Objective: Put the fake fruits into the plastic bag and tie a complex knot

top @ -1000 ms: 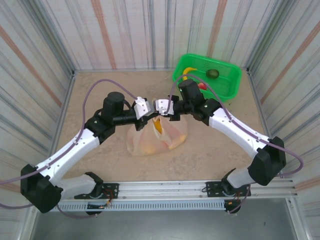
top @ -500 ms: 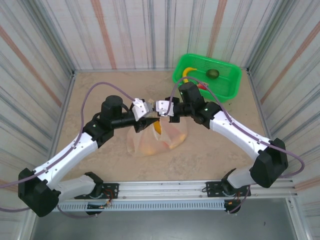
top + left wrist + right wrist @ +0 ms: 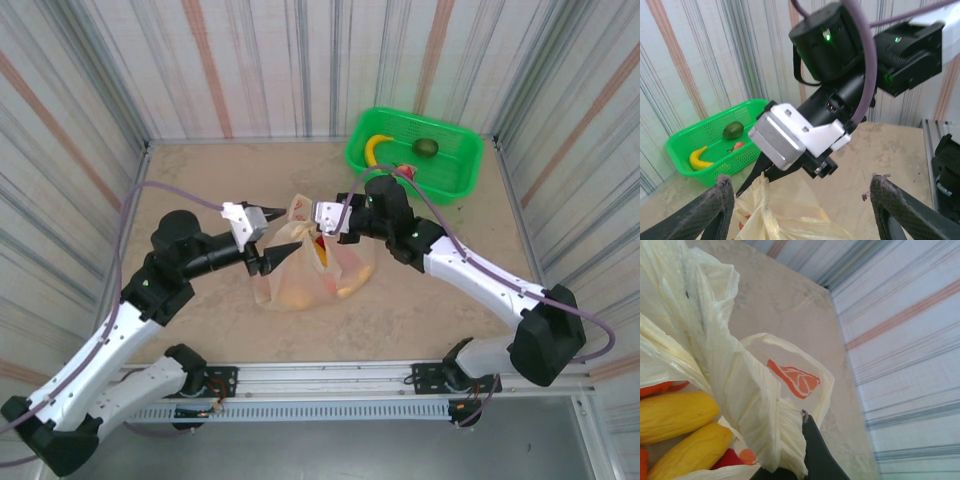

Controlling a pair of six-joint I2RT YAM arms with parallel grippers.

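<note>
The plastic bag [image 3: 300,285] is sitting near the middle of the tabletop [image 3: 200,180], between the two arms, with its body slumping on the surface and its top rising to a narrow neck. Fake fruits [image 3: 335,285] are showing through the thin film as orange and red patches. In the right wrist view, two yellow fruits [image 3: 675,415] are lying side by side inside the bag, with bits of red and orange beside them.

The right claw [image 3: 308,211] is reaching in from the right and pinching the bag's top. Its jaws are together, clamped on a gathered, twisted handle [image 3: 760,405], which is running down against a dark finger [image 3: 817,452]. Just beyond it, a loop of the bag bearing a red-orange print [image 3: 795,380] is standing open. I cannot tell whether the handles are tied.

The left claw [image 3: 278,235] is hovering at the left of the bag's neck with its jaws wide apart and gripping nothing. In the left wrist view its two dark fingers [image 3: 715,210] are framing the right claw's white body, with crinkled plastic lying just beside the left-hand finger; I cannot tell whether they are touching.

The green basket [image 3: 455,175] is sitting at the far right corner, well apart from the bag. It is holding a banana [image 3: 375,148], an avocado [image 3: 425,148] and a small red fruit [image 3: 404,172].
</note>
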